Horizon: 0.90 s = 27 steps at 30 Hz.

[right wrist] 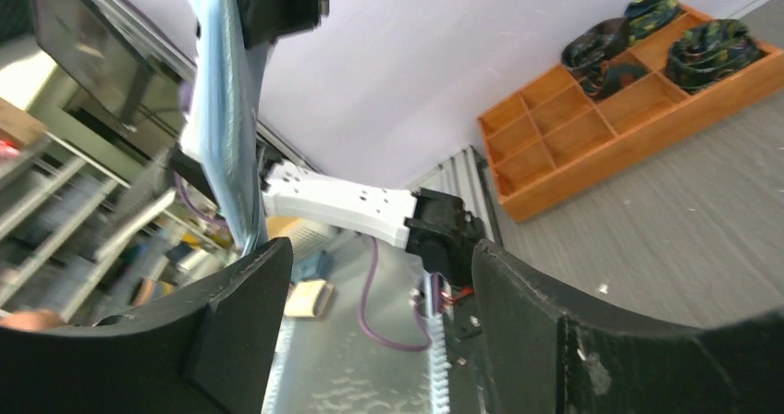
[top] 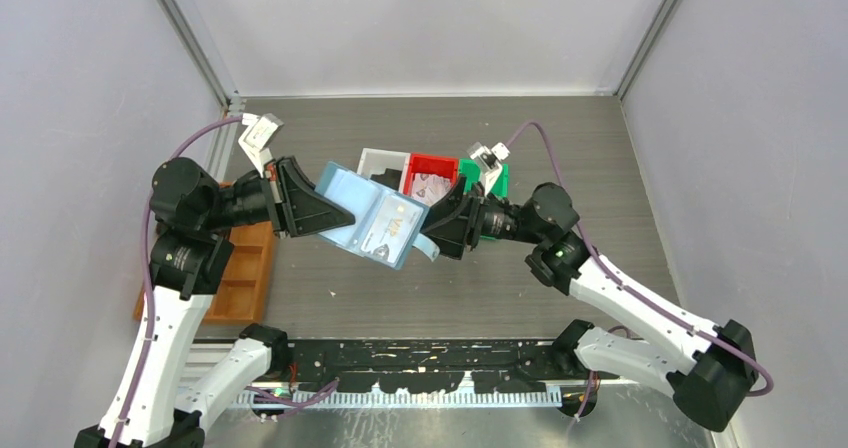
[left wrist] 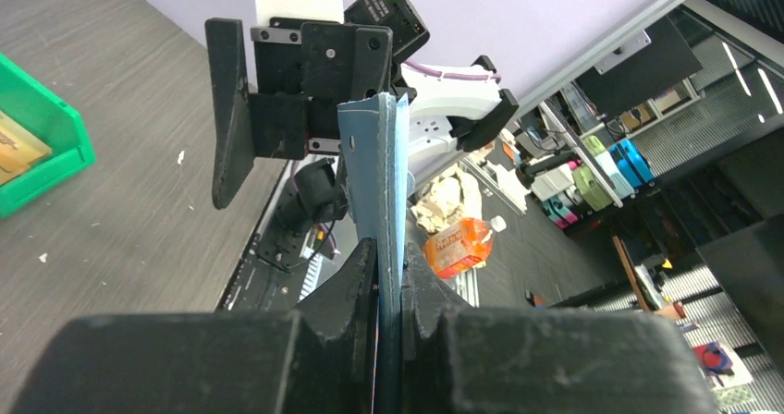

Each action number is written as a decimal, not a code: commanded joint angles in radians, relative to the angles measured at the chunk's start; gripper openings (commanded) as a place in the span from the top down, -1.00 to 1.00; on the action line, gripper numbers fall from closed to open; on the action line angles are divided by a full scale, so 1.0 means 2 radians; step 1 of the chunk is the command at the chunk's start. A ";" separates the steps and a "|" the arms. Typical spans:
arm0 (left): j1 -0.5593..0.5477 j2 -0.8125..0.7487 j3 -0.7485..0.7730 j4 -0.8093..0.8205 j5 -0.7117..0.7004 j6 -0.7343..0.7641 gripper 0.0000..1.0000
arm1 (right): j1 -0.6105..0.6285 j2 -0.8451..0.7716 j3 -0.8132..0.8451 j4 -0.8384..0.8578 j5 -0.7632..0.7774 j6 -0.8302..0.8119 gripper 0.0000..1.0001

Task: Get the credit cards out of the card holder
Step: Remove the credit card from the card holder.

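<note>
The blue card holder (top: 350, 208) hangs open above the table, its paler inside facing up. A pale card with gold lettering (top: 393, 226) sits in its slots. My left gripper (top: 322, 213) is shut on the holder's left edge. In the left wrist view the holder (left wrist: 384, 174) stands edge-on, pinched in the left gripper (left wrist: 390, 248). My right gripper (top: 440, 228) is open at the holder's right edge. In the right wrist view the holder (right wrist: 217, 109) comes down beside the tip of the left finger (right wrist: 250, 294). The right gripper (right wrist: 381, 252) has nothing between its fingers.
White (top: 378, 160), red (top: 428, 166) and green (top: 500, 180) bins stand behind the holder. A patterned card (top: 433, 186) lies in the red bin. An orange-brown compartment tray (top: 240, 278) sits at the left under the left arm, seen too in the right wrist view as the tray (right wrist: 592, 127).
</note>
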 commanded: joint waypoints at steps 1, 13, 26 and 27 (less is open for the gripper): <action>-0.001 0.000 0.024 0.039 0.031 -0.012 1.00 | 0.000 -0.059 0.020 -0.099 0.009 -0.119 -0.53; 0.000 -0.003 0.030 0.035 0.038 -0.012 1.00 | -0.023 -0.064 0.045 -0.029 -0.004 -0.030 -0.51; -0.001 -0.001 0.036 0.035 0.034 -0.013 1.00 | -0.004 -0.035 0.053 -0.025 -0.006 -0.022 -0.43; -0.001 0.000 0.037 0.035 0.033 -0.013 1.00 | -0.002 -0.034 0.052 -0.025 -0.007 -0.023 -0.42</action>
